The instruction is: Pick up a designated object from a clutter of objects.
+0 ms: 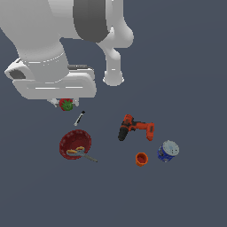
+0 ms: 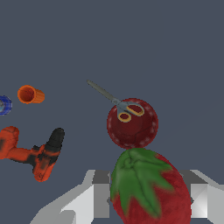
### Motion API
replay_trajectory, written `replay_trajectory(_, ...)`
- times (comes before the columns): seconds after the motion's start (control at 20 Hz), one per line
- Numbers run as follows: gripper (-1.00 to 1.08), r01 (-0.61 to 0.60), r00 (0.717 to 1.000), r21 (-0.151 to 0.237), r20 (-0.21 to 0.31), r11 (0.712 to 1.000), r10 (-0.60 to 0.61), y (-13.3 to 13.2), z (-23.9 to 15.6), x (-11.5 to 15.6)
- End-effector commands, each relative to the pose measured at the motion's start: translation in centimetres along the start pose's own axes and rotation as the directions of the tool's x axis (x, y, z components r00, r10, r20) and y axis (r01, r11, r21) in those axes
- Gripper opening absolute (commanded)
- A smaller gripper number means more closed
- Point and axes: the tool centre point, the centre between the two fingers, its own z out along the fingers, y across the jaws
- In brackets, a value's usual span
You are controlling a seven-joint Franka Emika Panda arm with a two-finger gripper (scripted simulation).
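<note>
The red strawberry (image 1: 66, 104) with its green leafy top sits between my fingers, under the white hand at the exterior view's left. My gripper (image 1: 65, 105) is shut on it. In the wrist view the strawberry (image 2: 148, 188) fills the space between the two grey fingers (image 2: 100, 197), and my gripper (image 2: 148, 199) holds it well above the dark floor. The rest of the clutter lies below and apart from it.
A red bowl (image 1: 66, 138) (image 2: 142, 133) holds yellow-handled scissors (image 1: 80, 153) (image 2: 122, 108). A black marker (image 1: 79, 118) lies near it. An orange-black drill (image 1: 135, 127) (image 2: 35, 153), a small orange cup (image 1: 141, 158) (image 2: 29, 94) and a blue can (image 1: 168, 151) (image 2: 3, 105) lie further towards the exterior view's right.
</note>
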Motion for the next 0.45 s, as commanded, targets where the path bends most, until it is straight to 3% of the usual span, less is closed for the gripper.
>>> replay_trajectory(0.0,-1.0,0.001,1.0,0.0,0.001,1.0,-0.001,1.0,-1.2,-0.1)
replay_trajectory(0.4,-1.0,0.001,1.0,-0.001,0.001,1.0,-0.001,2.2,-2.7,-0.2)
